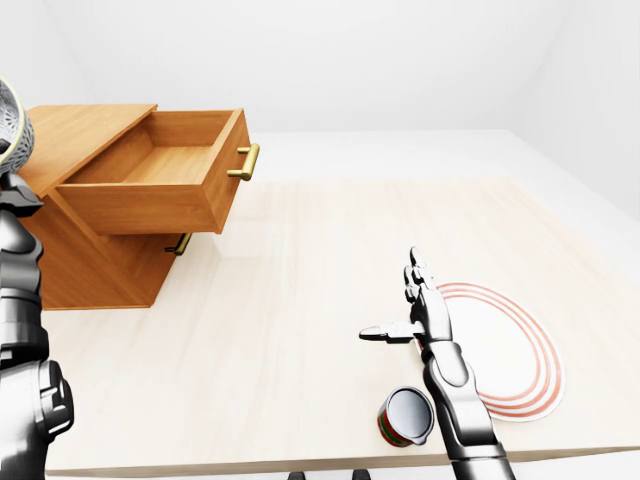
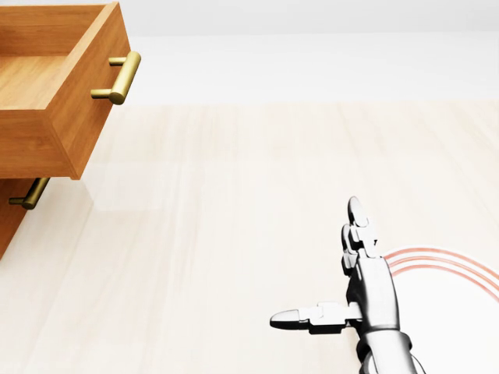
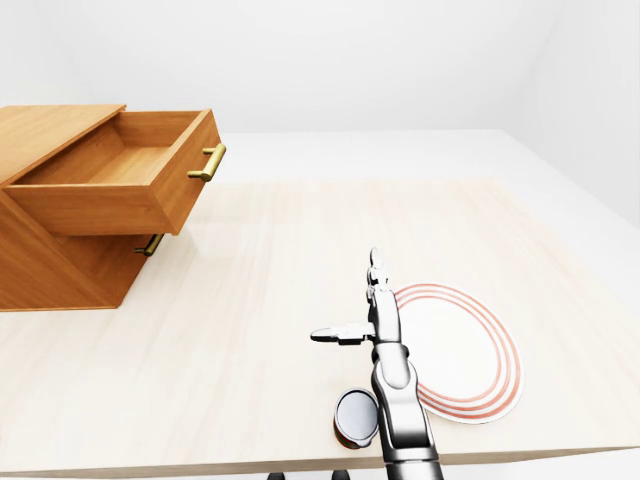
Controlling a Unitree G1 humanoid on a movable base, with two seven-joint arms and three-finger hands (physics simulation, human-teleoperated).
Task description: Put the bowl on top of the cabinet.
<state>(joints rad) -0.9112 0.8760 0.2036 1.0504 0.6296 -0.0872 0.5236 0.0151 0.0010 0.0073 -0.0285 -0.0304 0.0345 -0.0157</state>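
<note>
The bowl (image 1: 10, 125), grey with a patterned rim, shows only as a sliver at the left edge of the left-eye view, raised level with the cabinet's top. My left hand (image 1: 14, 190) is right under it at the end of the upright left arm, and its fingers are mostly cut off by the edge. The wooden cabinet (image 1: 85, 125) stands on the table's left part, with its top drawer (image 1: 150, 170) pulled out and nothing in it. My right hand (image 1: 392, 295) hovers open over the table, fingers straight and thumb out to the left, holding nothing.
A white plate with red rings (image 1: 515, 350) lies just right of my right hand. A small can (image 1: 406, 416) stands upright near the table's bottom edge, beside my right forearm. The light wooden table (image 1: 280, 290) runs between cabinet and plate.
</note>
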